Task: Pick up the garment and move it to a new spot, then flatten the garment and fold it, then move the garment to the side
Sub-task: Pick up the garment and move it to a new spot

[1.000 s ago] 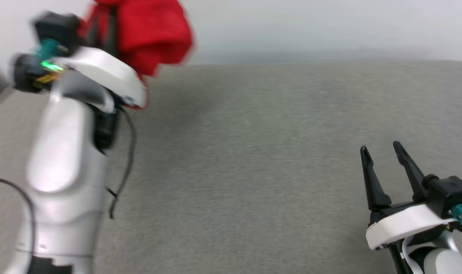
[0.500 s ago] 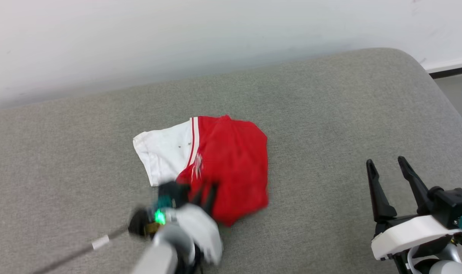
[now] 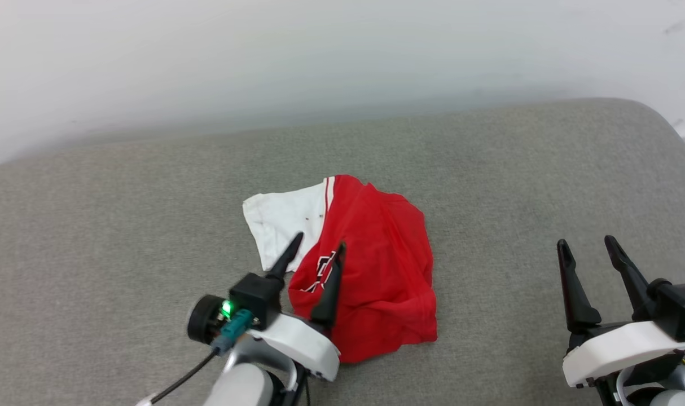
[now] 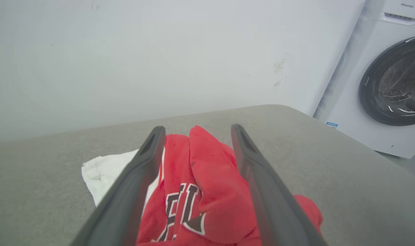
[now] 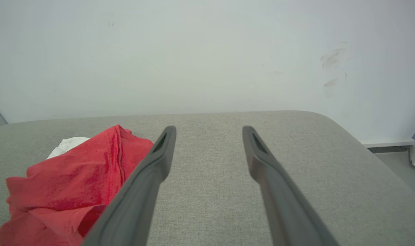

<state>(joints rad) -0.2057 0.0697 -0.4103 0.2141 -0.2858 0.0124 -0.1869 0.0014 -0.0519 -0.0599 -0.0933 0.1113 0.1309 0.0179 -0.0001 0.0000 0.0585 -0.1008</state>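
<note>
Roughly in the middle of the grey upholstered surface [image 3: 94, 225] lay the garment [image 3: 370, 265], a red jersey-style T-shirt, crumpled into a loose heap and not flattened. One white sleeve [image 3: 280, 217] with red-striped trim stuck out on the robot's left side of the heap. Part of the black, white-outlined letters [image 3: 323, 268] showed on a fold at the near edge, but they could not be read in full.

The left gripper [image 3: 319, 241] was at the near left edge of the heap. Its two dark fingers stood spread apart and grasped nothing. In the left wrist view the red cloth [image 4: 207, 191] was visible in the gap between the fingers of this gripper [image 4: 198, 128], without being pinched. A small green light [image 3: 226, 308] glowed on the left wrist.

The right gripper [image 3: 585, 241] was well apart from the T-shirt, over bare upholstery at the robot's right. Its fingers were also spread and empty. In the right wrist view the heap [image 5: 67, 184] lay to the left of this gripper [image 5: 209, 129].

Behind the surface rose a white wall [image 3: 320, 56]. A white front-loading washing machine [image 4: 388, 85] stood past the right end of the surface.
</note>
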